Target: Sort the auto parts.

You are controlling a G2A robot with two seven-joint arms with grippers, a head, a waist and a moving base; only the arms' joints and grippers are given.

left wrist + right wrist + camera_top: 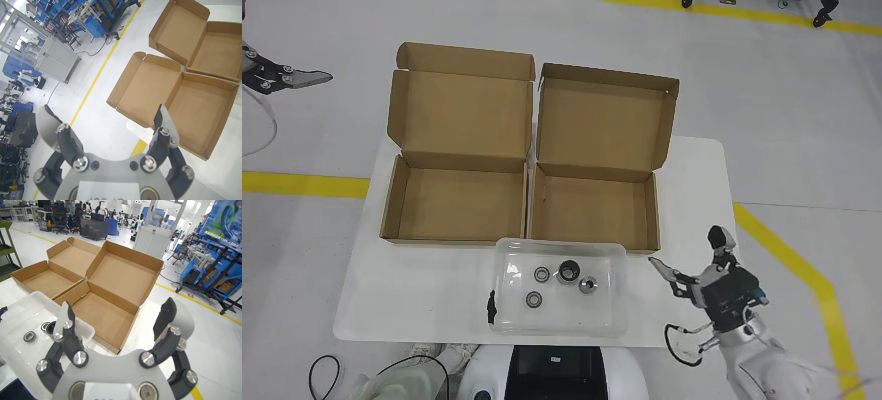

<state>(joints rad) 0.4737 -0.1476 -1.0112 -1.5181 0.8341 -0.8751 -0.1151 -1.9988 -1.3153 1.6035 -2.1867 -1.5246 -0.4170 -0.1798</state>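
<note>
Holds the right gripper [118, 303] [687, 250] raised over the near right part of a white rectangular table [392, 300], just beside the right end of a clear rectangular plastic tray [562, 243] [28, 306], fingers spread wide with nothing between them. Holds the left gripper [103, 109] off the table's left side, above grey floor with a yellow line, well apart from the tray, likewise spread wide and gripping nothing. Bears on the table two open brown cardboard boxes side by side, lids standing up at the far side: the left cardboard box [457, 205] [198, 113] and the right cardboard box [592, 212] [105, 311], touching along the shared wall. Sets the tray just in front of both boxes, at the table's near edge. Contains the auto parts, all four inside the tray: a small round steel bearing [542, 273] [30, 336], a larger dark ring-shaped part [567, 270] [50, 327] just beside it, a small pale metal piece [588, 285] further right, and a second round bearing [534, 298] nearer the front. Carries a small black scrap [489, 305] on the tray's left wall.
</note>
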